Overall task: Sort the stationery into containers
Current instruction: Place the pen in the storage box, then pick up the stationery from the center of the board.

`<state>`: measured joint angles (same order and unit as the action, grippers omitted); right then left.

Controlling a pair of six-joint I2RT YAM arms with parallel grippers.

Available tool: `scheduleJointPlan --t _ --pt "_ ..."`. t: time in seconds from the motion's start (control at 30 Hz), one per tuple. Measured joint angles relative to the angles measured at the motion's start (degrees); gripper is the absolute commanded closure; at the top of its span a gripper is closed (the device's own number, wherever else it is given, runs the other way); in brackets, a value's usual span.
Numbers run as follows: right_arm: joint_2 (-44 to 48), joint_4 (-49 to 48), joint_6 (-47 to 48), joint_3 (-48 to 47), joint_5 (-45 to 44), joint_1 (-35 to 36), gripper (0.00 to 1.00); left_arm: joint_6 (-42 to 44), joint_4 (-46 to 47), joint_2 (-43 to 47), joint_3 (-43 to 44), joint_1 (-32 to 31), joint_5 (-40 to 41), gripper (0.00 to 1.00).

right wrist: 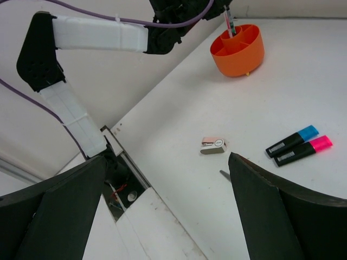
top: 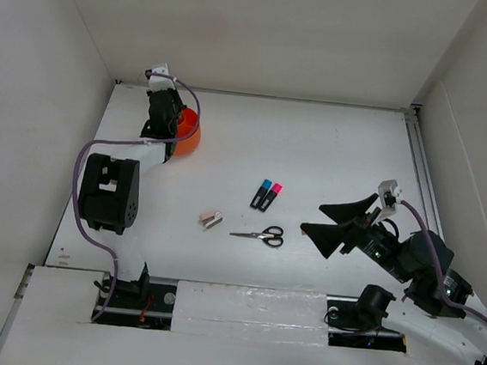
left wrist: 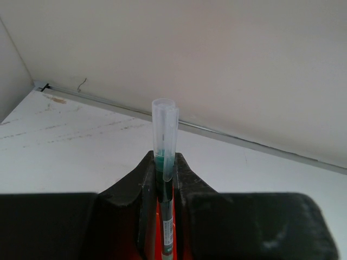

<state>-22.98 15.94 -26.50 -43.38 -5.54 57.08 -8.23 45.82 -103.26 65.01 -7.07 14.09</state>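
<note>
My left gripper hangs over the round orange tub at the far left of the table. It is shut on a slim black-white pen with a clear cap. In the right wrist view the pen stands nearly upright with its lower end inside a compartment of the tub. On the table's middle lie a blue-capped highlighter, a pink-capped highlighter, a beige stapler and black-handled scissors. My right gripper hovers open to the right of the scissors, holding nothing.
White walls close in the table on the left, back and right. The left arm's purple cable loops along the left edge. A taped white strip and the arm bases run along the near edge.
</note>
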Motion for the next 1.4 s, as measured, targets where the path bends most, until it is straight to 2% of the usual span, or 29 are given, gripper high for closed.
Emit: scheduleJointPlan --t 0.47,0.6,0.7,0.73,0.87,1.2,1.27,1.3,1.37,1.4 --pt "0.3 0.0 -1.0 0.5 0.0 0.0 0.00 -0.2 1.4 -1.9 -2.6 -0.3 3.9 1.00" --pt "0.5 0.0 -1.2 0.5 0.0 0.0 0.00 -0.2 1.5 -1.9 -2.7 -0.4 4.9 0.92" --pt "0.5 0.0 -1.4 0.5 0.0 0.0 0.00 -0.1 1.0 -1.9 -2.7 -0.9 5.7 0.90" --pt "0.5 0.0 -1.4 0.5 0.0 0.0 0.00 0.0 1.0 -1.9 -2.7 -1.1 6.0 0.80" --pt "0.5 0.0 -1.4 0.5 0.1 0.0 0.00 0.4 1.1 -1.9 -2.7 -1.6 7.0 0.67" --pt "0.9 0.1 -1.4 0.5 0.2 0.0 0.00 0.5 0.4 -1.2 -2.8 -1.9 7.1 0.61" --pt "0.9 0.1 -1.4 0.5 0.2 0.0 0.00 0.5 -0.3 -0.2 -2.8 -1.9 6.7 0.52" --pt "0.9 0.1 -1.4 0.5 0.2 0.0 0.00 0.3 -0.7 0.6 -2.8 -1.9 6.4 0.30" --pt "0.6 0.2 -1.4 0.5 -0.1 0.0 0.00 0.4 -2.2 2.8 -2.7 -2.0 5.7 0.02" --pt "0.3 0.2 -1.4 0.5 -0.6 0.0 0.00 0.0 -3.5 3.9 -2.1 -2.1 5.6 0.00"
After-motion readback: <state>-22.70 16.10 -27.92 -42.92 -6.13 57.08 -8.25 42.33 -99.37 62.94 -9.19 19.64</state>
